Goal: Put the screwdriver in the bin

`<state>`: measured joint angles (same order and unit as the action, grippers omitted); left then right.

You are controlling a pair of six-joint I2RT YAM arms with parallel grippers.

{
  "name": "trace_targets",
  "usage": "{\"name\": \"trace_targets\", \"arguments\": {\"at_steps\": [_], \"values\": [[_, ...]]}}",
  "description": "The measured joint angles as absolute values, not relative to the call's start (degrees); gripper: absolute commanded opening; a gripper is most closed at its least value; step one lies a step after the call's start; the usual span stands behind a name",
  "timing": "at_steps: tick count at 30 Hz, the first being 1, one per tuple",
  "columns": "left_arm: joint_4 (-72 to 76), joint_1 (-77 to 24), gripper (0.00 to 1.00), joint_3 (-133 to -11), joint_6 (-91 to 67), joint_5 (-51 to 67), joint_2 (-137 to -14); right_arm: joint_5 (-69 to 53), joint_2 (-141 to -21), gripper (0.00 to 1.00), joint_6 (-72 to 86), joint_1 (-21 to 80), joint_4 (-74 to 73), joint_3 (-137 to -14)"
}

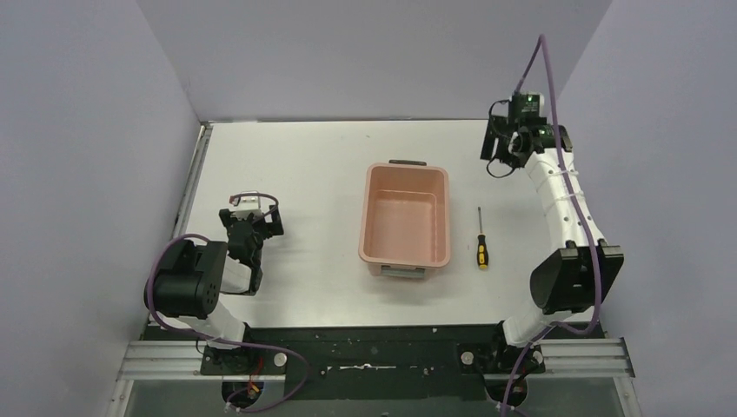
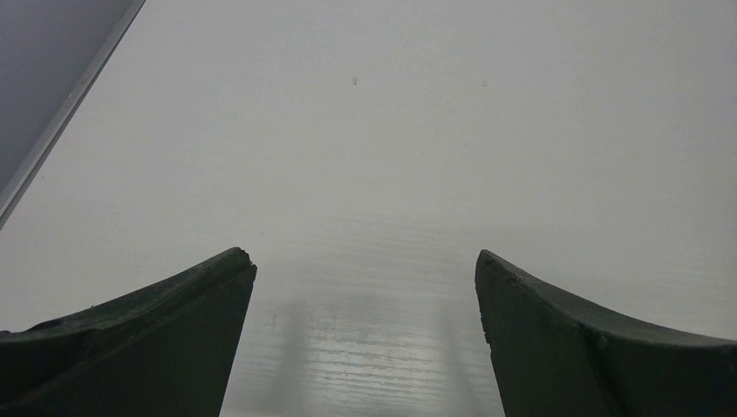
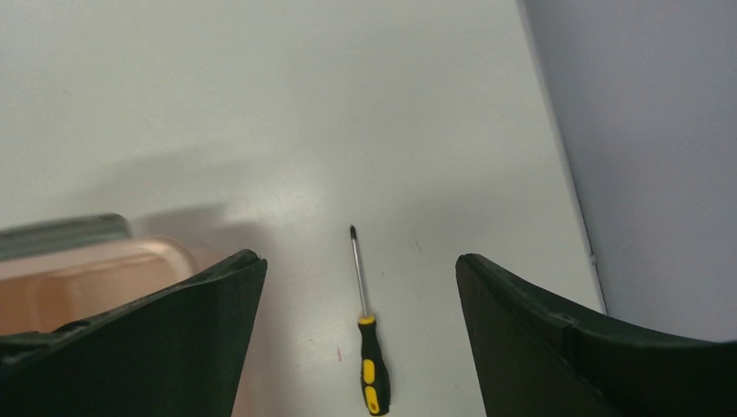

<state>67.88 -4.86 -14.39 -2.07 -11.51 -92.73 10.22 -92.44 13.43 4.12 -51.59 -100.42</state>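
Note:
The screwdriver [image 1: 480,239], slim with a yellow-and-black handle, lies on the white table just right of the bin [image 1: 405,254], its tip pointing away from the arms. The bin is a salmon-pink tub with nothing in it. My right gripper [image 1: 502,152] hangs high near the back right, well above and beyond the screwdriver. In the right wrist view its fingers stand apart with the screwdriver [image 3: 369,347] far below between them and the bin [image 3: 82,274] at lower left. My left gripper [image 1: 248,228] is open over bare table, left of the bin.
Grey walls close in the table on the left, back and right. The table's left edge rail [image 2: 65,113] shows in the left wrist view. The right wall [image 3: 643,148] stands close beside the screwdriver's side of the table.

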Motion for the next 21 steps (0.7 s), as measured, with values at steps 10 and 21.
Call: {"name": "trace_targets", "arguments": {"at_steps": [10,21], "values": [[67.9,-4.9,0.97,-14.4,-2.1,-11.5,-92.7,-0.6,-93.3,0.66,14.0,1.5,-45.9,-63.5],[67.9,-4.9,0.97,-14.4,-2.1,-11.5,-92.7,-0.1,-94.7,0.0,15.4,1.7,-38.6,-55.5]]}}
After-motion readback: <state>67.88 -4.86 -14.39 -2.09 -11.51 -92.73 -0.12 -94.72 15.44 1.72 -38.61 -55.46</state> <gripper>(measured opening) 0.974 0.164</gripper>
